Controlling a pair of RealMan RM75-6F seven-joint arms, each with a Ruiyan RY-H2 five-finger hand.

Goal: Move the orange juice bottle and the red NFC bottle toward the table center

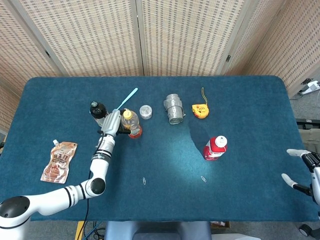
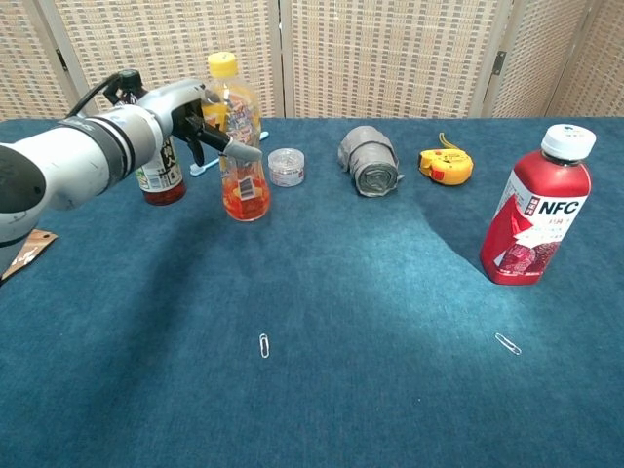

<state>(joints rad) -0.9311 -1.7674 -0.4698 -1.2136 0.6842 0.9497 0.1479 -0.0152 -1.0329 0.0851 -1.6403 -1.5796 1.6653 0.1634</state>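
A: The left hand (image 2: 200, 122) is at the clear plastic orange juice bottle with the yellow cap (image 2: 237, 146), fingers wrapped round its upper body from the left. I read that as a grip, though the far side of the bottle is hidden.

B: And the bottle itself?

A: Upright on the blue cloth table (image 1: 240, 100), left of centre, just beside the dark bottle with the black cap (image 1: 97, 112).

B: So how should the move go?

A: Keep it vertical, carry it low and away from the dark bottle, and stay short of the small clear round jar (image 2: 286, 167).

B: The other one?

A: The red NFC bottle with the white cap (image 2: 537, 214) stands untouched on the right. The right hand (image 1: 306, 170) waits at the table's edge, fingers spread, holding nothing.
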